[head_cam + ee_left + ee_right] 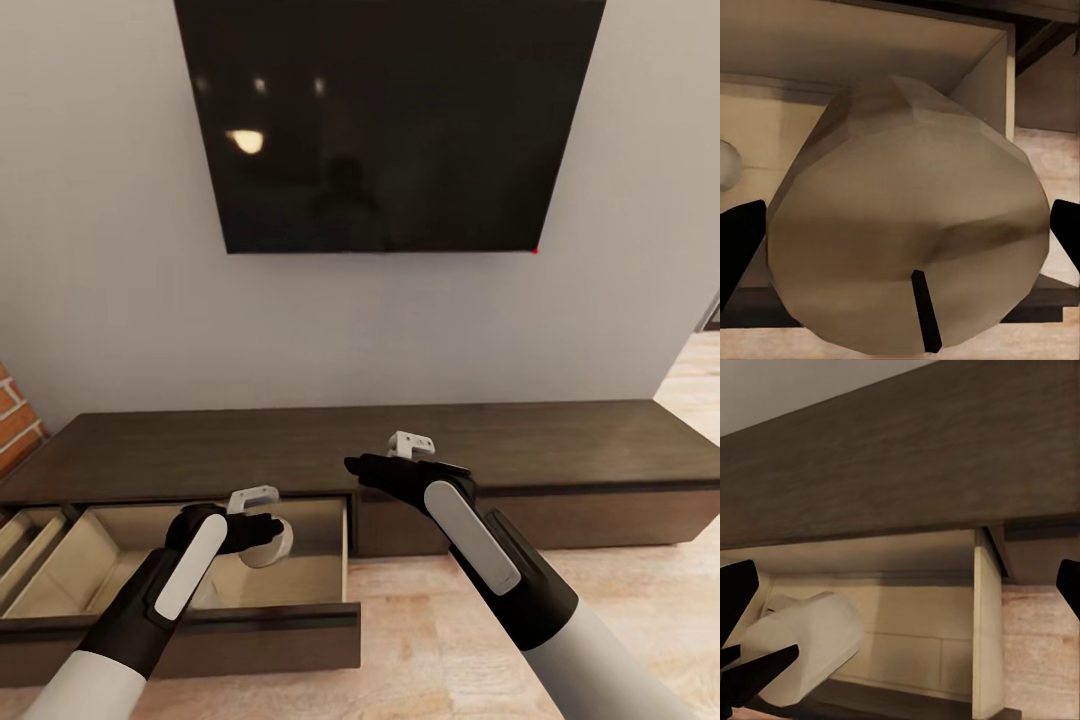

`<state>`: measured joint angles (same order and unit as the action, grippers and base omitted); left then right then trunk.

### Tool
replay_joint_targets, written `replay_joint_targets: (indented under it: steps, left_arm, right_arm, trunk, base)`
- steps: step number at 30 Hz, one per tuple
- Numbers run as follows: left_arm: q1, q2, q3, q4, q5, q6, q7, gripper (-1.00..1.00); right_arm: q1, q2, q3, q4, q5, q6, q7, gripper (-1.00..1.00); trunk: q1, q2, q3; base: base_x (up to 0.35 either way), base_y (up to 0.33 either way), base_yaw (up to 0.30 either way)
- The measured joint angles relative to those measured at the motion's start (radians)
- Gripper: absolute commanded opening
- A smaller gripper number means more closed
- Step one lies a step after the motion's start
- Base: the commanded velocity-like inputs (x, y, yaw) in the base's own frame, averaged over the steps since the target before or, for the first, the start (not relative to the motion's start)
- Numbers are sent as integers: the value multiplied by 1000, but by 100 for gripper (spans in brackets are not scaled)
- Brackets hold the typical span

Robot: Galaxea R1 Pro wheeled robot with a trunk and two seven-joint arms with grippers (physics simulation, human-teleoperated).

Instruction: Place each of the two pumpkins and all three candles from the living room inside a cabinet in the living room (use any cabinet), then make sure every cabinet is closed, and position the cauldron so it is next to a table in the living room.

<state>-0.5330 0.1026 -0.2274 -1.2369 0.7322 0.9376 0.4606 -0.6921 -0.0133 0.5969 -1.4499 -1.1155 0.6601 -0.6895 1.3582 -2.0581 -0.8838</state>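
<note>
We face a long, low dark-brown wooden cabinet (pixel 560 450) against a pale grey wall, with a large black wall-mounted television (pixel 385 120) above it. We can read no brand, label or writing on anything here; the only mark is a tiny red dot at the screen's lower right corner.

One pale beige drawer (pixel 120 560) on the cabinet's left side is pulled out over the light wooden floor (pixel 640 580). Our left gripper (pixel 268 535) hangs over this open drawer, pinching a short cream-to-tan cylindrical candle (pixel 272 542) between its black fingers. In the left wrist view the candle (pixel 907 240) sits close to the lens with a dark wick on its flat end and a dark fingertip (pixel 739 240) at each side.

Our right gripper (pixel 365 468) is held in front of the cabinet's top edge, just right of the open drawer, with its black fingers (pixel 735 592) spread wide and nothing between them. A strip of red brick (pixel 15 420) shows at far left.
</note>
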Motion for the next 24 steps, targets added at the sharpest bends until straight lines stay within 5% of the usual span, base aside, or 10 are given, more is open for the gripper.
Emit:
replay_joint_targets:
  steps: [11, 24]
  left_arm:
    - [0, 0, -1, 0, 0, 2, 1, -100]
    - [-1, -25, -4, 63, 5, 16, 9, -100]
  right_arm:
    - [0, 0, 0, 0, 0, 0, 0, 100]
    - [0, 1, -1, 0, -1, 3, 0, 100]
  trunk:
    - [0, 0, 0]
    - [50, -91, -41]
  base:
    - [81, 0, 0]
    - [0, 0, 0]
